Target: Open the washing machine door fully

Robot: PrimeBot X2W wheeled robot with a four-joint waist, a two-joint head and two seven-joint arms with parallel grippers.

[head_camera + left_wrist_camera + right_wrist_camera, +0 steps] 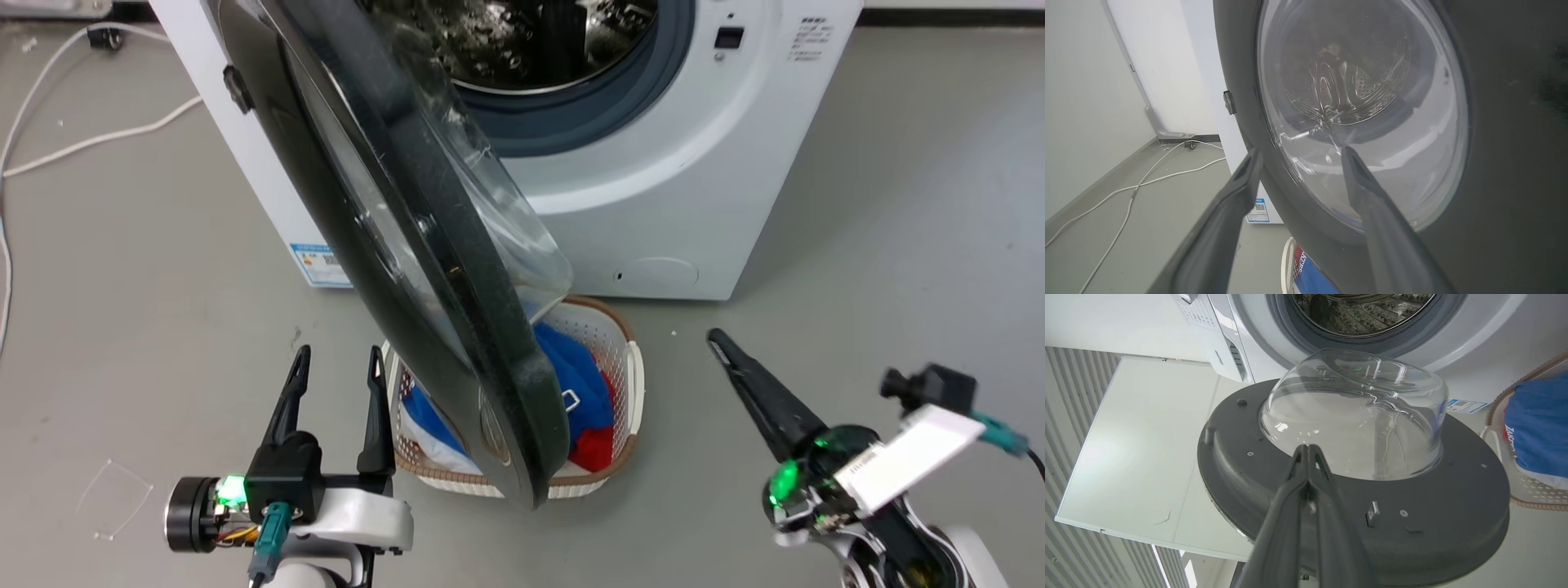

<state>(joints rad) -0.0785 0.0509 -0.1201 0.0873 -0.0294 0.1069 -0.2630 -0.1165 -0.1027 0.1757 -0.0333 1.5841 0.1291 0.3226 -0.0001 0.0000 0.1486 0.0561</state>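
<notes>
The washing machine (pixel 694 188) is a white front-loader at the top of the head view, its steel drum mouth (pixel 539 41) uncovered. The washing machine door (pixel 359 245) stands swung out about halfway, its black edge towards me and its clear glass bowl (pixel 506 212) facing right. My left gripper (pixel 337 363) is open on the door's outer side, and whether it touches the door I cannot tell. In the left wrist view that gripper (pixel 1300 157) points at the door (pixel 1515 122). My right gripper (pixel 718 339) is shut and empty, apart from the door's inner face (pixel 1433 522), and the right wrist view shows this gripper (pixel 1308 449) aimed at the bowl (pixel 1355 416).
A white laundry basket (pixel 629 367) with blue and red clothes sits on the floor under the door's lower edge. White cables (pixel 98 139) run across the grey floor at the left. A small round flap (pixel 661 272) is low on the machine's front.
</notes>
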